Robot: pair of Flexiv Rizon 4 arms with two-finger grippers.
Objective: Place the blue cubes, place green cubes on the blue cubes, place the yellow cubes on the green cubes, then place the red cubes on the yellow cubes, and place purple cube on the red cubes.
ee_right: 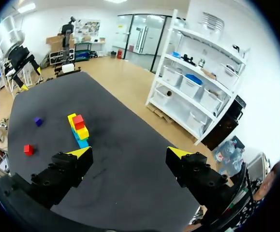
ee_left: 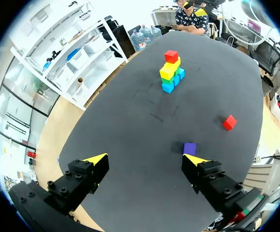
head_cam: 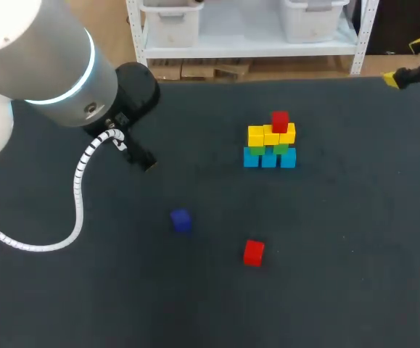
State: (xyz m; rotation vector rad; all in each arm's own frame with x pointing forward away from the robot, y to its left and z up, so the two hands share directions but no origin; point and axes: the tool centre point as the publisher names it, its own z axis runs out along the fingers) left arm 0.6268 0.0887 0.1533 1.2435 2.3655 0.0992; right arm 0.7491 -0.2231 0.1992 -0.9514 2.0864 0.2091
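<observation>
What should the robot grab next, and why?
Probably the left claw should reach for the loose red cube: the stack has just one red cube on top, and this claw is open and empty.

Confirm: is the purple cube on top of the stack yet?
No, the purple cube lies alone on the table, well apart from the stack, whose top piece is a red cube.
</observation>
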